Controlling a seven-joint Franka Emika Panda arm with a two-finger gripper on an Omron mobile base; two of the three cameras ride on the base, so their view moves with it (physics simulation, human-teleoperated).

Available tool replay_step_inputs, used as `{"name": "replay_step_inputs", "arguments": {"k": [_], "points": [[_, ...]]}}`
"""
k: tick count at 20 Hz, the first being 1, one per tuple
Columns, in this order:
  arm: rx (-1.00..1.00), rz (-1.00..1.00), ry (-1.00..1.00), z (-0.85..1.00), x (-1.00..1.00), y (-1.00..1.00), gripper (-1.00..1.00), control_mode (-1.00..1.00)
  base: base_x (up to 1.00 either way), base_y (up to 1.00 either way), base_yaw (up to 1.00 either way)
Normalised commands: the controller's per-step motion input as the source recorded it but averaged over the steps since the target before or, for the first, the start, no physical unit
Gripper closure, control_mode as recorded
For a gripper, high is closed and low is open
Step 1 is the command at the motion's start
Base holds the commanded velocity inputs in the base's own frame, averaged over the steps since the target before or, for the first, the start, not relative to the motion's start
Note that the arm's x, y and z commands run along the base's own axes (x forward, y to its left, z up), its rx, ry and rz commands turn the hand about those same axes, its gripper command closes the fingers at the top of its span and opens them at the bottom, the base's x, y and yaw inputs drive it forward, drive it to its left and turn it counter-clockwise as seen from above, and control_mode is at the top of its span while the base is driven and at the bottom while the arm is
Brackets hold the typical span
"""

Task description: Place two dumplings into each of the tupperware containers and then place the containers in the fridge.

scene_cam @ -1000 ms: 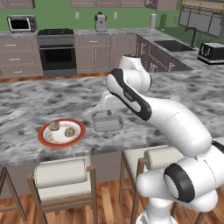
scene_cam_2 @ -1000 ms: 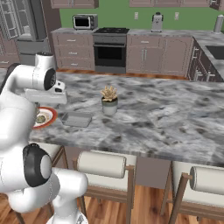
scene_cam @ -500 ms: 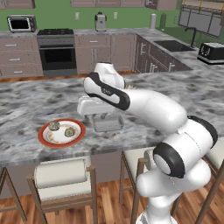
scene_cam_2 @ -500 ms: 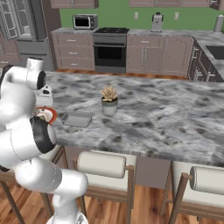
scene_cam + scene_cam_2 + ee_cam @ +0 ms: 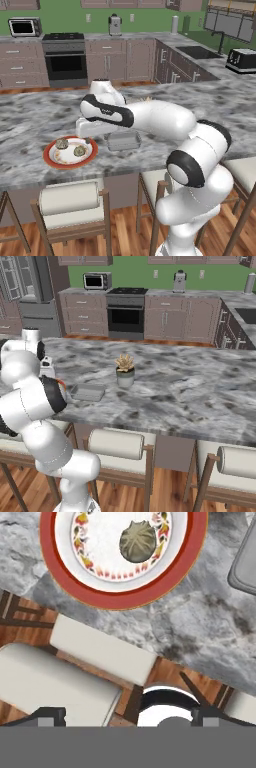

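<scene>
On the marbled surface I see two dumplings on the red-rimmed plate, a tupperware container just beside it. My tool hangs above the surface's edge near the plate, its tips spread wide, holding nothing.

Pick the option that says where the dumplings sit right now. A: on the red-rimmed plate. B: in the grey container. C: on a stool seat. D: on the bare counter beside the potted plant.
A: two dumplings lie on the red-rimmed plate, while the grey container beside it on the counter holds nothing.
</scene>
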Motion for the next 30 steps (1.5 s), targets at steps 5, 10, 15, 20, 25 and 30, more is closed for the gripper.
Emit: {"name": "replay_step_inputs", "arguments": {"k": [5, 10, 15, 20, 25, 30], "points": [[-0.04, -0.02, -0.03, -0.43, 0.44, 0.38, -1.00, -1.00, 0.00, 0.00, 0.00], [0.00, -0.01, -0.05, -0.31, 0.30, 0.12, -1.00, -1.00, 0.00, 0.00, 0.00], [0.00, 0.00, -0.11, -0.31, 0.26, 0.00, -1.00, -1.00, 0.00, 0.00, 0.00], [0.00, 0.00, -0.01, -0.57, 0.37, 0.07, -1.00, -1.00, 0.00, 0.00, 0.00], [0.00, 0.00, -0.04, -0.38, 0.30, 0.19, -1.00, -1.00, 0.00, 0.00, 0.00], [0.00, 0.00, -0.04, -0.25, 0.31, 0.28, -1.00, -1.00, 0.00, 0.00, 0.00]]}}
